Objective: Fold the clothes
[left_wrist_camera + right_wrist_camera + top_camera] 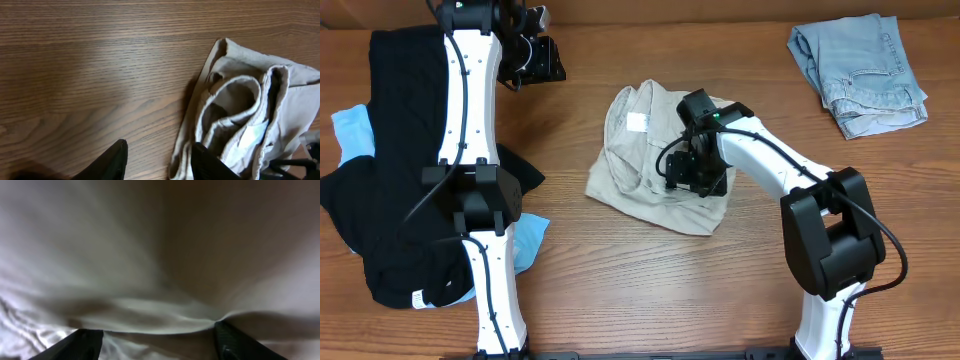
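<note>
A crumpled beige garment with a white label lies in the middle of the wooden table. My right gripper is down on its right part. In the right wrist view, its fingers are spread wide, with a ridge of beige cloth between them. My left gripper hovers open and empty at the back of the table, left of the garment. In the left wrist view, its fingers are apart over bare wood, and the garment's waistband lies to the right.
A pile of black clothes covers the left side, with a light blue garment under it. Folded light blue jeans lie at the back right corner. Bare wood shows along the front of the table.
</note>
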Motion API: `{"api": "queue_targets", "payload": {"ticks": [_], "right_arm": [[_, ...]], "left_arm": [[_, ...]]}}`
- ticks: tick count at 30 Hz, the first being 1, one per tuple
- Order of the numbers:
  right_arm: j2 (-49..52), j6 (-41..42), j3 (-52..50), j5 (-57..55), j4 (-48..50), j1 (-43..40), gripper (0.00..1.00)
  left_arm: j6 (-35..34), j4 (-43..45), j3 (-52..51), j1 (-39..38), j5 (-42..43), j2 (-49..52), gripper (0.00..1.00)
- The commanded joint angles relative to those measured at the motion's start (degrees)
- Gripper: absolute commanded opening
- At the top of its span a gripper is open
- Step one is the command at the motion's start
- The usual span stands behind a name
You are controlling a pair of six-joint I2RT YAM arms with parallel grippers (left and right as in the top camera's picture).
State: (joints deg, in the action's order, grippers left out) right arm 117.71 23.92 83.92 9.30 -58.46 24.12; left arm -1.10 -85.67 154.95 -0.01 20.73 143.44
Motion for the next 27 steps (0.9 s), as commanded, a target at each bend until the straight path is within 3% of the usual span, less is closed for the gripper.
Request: {"api": "queue_targets", "payload": {"ticks": [1,7,14,19,27], "right_arm": [[2.01,-0.42,-2.51,-17.86,0.35,-4.87,0.77],[2.01,-8.2,-1.62,-19.87,7.26,-15.02,0.89],[-0.46,-12.37,13.51,5.9,-3.58,-24.09,0.93],[-4.22,-8.92,18.6,11.54,-5.25,-22.75,0.93],[-1.9,-9.68,18.32,-2.56,-5.25,-12.24,0.94]], "left_arm": [[1.33,-0.26,1.16,-0.39,-0.39,-0.5,0.43],[1.33,-0.31,1.16,-0.39,-0.39,-0.5,0.44],[1.36,-0.57,1.16,-0.39,-0.39,-0.5,0.44],[1.36,-0.63,1.16,-0.39,-0.42,-0.5,0.44],[1.38,-0.72,1.16,-0.39,-0.46,-0.5,0.44]]}}
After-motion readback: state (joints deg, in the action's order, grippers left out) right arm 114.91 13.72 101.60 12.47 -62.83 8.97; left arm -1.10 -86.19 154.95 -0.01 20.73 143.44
